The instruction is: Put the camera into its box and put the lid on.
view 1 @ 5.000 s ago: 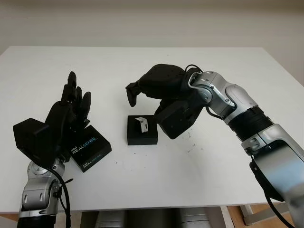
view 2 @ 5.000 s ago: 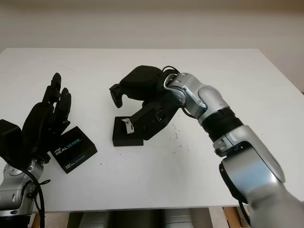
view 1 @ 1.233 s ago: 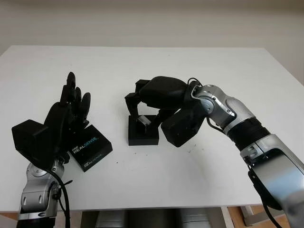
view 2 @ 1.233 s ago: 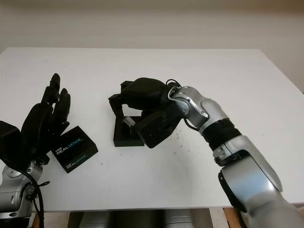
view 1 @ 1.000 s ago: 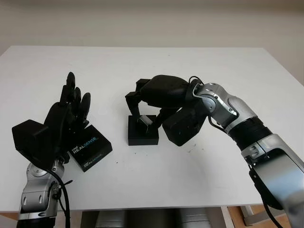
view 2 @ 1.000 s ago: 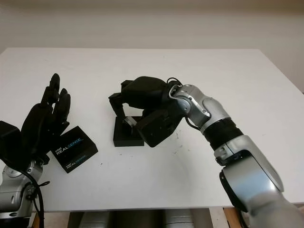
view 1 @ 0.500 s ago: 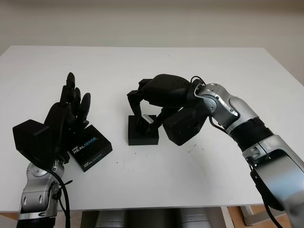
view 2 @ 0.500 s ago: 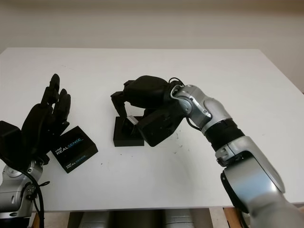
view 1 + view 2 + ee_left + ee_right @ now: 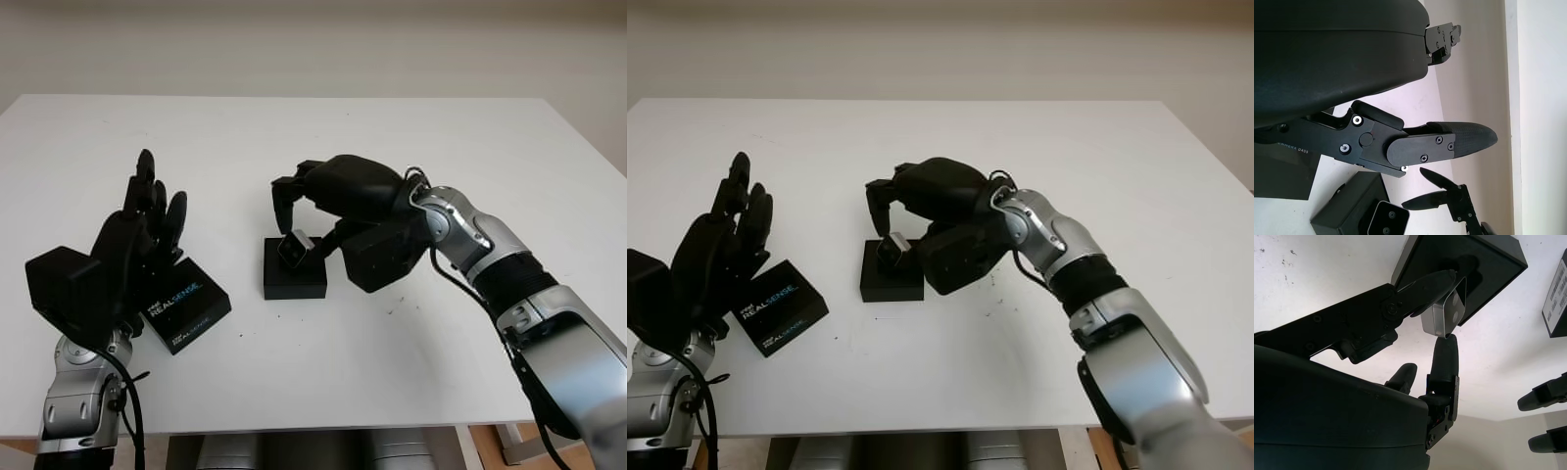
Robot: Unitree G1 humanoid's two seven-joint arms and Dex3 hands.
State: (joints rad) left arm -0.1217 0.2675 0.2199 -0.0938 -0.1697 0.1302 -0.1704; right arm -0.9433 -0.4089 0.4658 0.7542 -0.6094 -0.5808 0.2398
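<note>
Right wrist view: the right hand [image 9: 1442, 330] pinches the small silver camera [image 9: 1444, 317] between its fingertips, just above the open black box [image 9: 1484, 271]. The open left hand [image 9: 137, 230] is raised well apart, with the REALSENSE lid [image 9: 181, 302] on the white surface [image 9: 392, 372] beside it.

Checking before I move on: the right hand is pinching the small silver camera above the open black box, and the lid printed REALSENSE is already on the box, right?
Not the lid. The black REALSENSE lid lies on the white table beside the left hand, as the left eye view shows. The right hand does pinch the small silver camera above the open black box.
</note>
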